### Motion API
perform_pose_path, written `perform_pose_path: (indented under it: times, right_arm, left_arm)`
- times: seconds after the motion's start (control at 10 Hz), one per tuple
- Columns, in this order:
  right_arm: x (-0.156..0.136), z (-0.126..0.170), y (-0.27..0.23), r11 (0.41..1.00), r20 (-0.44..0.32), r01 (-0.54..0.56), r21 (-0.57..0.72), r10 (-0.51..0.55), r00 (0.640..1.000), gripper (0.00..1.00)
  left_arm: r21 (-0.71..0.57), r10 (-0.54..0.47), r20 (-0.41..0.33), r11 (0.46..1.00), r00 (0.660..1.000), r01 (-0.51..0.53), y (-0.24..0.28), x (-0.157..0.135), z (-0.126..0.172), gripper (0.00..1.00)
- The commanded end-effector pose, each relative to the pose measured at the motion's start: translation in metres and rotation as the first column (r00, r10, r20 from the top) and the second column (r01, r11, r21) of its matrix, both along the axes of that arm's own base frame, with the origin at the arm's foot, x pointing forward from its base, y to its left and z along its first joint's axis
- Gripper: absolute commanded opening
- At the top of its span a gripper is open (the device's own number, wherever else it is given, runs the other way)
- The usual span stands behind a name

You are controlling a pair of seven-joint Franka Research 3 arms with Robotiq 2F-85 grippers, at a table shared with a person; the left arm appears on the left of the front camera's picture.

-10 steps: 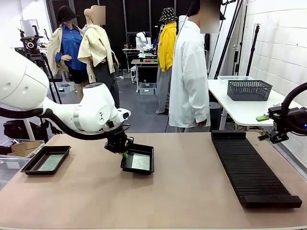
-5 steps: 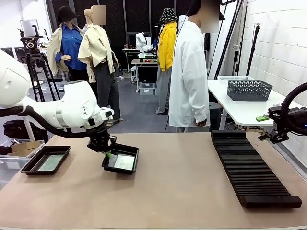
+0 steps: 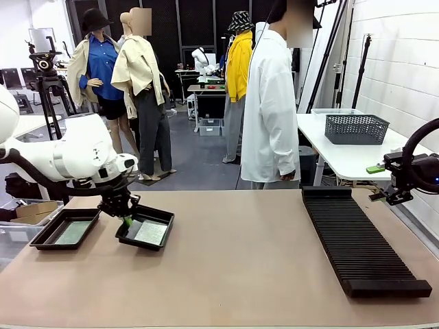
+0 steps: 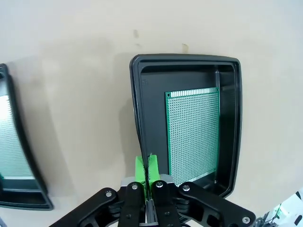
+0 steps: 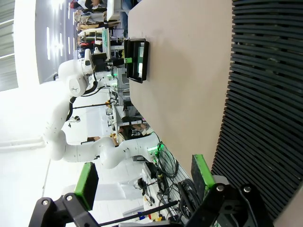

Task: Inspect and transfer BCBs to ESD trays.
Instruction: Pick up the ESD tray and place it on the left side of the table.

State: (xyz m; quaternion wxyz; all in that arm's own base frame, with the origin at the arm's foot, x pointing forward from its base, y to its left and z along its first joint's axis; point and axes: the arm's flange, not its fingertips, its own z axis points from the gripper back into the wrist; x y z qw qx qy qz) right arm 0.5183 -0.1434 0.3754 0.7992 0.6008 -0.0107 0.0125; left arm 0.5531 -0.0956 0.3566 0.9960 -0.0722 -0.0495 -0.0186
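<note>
The tan counter (image 3: pixel 260 267) carries 2 black ESD trays at its far left, one (image 3: pixel 65 228) at the edge, the other (image 3: pixel 145 227) just right of it, and a long black ribbed rack (image 3: pixel 360 240) at the right.

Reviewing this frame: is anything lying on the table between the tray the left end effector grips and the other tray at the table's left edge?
Nothing visible. The left end effector is shut on the carried tray's rim; bare table separates it from the other tray.

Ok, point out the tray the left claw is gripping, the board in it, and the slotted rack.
gripped tray (image 4: pixel 138 118), left wrist view, its near rim wall.
board (image 4: pixel 193 130), left wrist view, middle of its face.
slotted rack (image 3: pixel 357 243), front view, mid ribs.
</note>
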Motion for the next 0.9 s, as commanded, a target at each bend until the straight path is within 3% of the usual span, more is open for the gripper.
perform_pose_path:
  times: [0.0,0.4,0.8]
  right_arm:
    - [0.0,0.002,0.003,1.0,-0.008,0.012,-0.003,-0.012,1.0,1.0]
    - [0.0,0.002,0.003,1.0,-0.008,0.012,-0.003,-0.012,1.0,1.0]
    - [0.0,0.002,0.003,1.0,-0.008,0.012,-0.003,-0.012,1.0,1.0]
  left_arm:
    - [0.0,-0.023,0.019,1.0,1.0,0.023,0.028,-0.002,-0.001,0.0]
    - [0.006,-0.013,-0.013,1.0,1.0,0.013,0.076,0.005,-0.009,0.0]
    - [-0.001,-0.008,-0.028,1.0,1.0,0.008,0.086,0.01,-0.015,0.0]
